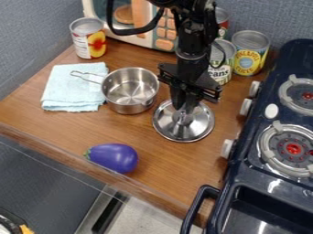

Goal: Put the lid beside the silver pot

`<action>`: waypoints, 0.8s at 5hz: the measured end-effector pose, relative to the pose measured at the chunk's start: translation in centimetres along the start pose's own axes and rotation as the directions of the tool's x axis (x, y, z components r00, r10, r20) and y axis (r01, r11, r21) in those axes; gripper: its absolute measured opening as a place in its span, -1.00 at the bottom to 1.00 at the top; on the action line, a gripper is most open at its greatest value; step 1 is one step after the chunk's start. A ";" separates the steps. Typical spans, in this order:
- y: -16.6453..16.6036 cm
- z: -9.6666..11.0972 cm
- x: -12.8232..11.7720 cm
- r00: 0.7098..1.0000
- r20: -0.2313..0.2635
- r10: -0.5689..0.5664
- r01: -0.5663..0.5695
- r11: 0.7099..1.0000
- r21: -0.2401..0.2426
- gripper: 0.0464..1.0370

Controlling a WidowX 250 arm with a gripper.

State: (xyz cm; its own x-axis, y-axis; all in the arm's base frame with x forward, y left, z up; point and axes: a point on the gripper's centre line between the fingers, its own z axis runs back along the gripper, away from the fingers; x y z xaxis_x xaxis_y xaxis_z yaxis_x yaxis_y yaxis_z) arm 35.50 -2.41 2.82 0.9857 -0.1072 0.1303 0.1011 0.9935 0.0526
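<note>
1. Lid [199, 125] in the camera view: it lies just beside the silver pot [125, 107], on the side toward the stove [235, 208], over the wooden table [168, 167]. Its round metal face is up.
2. The black gripper [185, 109] hangs straight down above the lid, its lower end at the central knob. The knob is directly beneath the jaws or between them; I cannot tell which, nor whether the jaws are spread, pressed together or pinching it.
3. The pot stands upright, its looped wire handle reaching over the folded light-blue cloth [64, 89].
4. Labels show on the cans at the back. The left can [81, 43] has a yellow-orange fruit picture and print. The right can [247, 55] has a yellow and blue-green label with print. The can between the arm and the right can [223, 68] has a pale label with dark lettering. The can behind it [222, 19] shows some red.
5. A purple eggplant [116, 156] lies nearer the table's front edge.
</note>
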 end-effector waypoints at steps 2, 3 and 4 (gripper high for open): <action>0.1 0.1 -0.3 1.000 -0.006 0.010 -0.010 1.000 0.005 0.93; 1.5 4.9 -2.6 0.993 0.088 0.080 -0.082 0.997 0.010 0.93; 3.0 8.2 -5.8 0.974 0.135 0.183 -0.187 0.982 0.018 0.93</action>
State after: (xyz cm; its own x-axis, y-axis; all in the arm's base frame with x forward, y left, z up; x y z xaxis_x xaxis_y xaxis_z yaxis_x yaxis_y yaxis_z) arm 29.01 0.90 10.38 0.9601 0.0725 0.2701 -0.0877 0.9951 0.0447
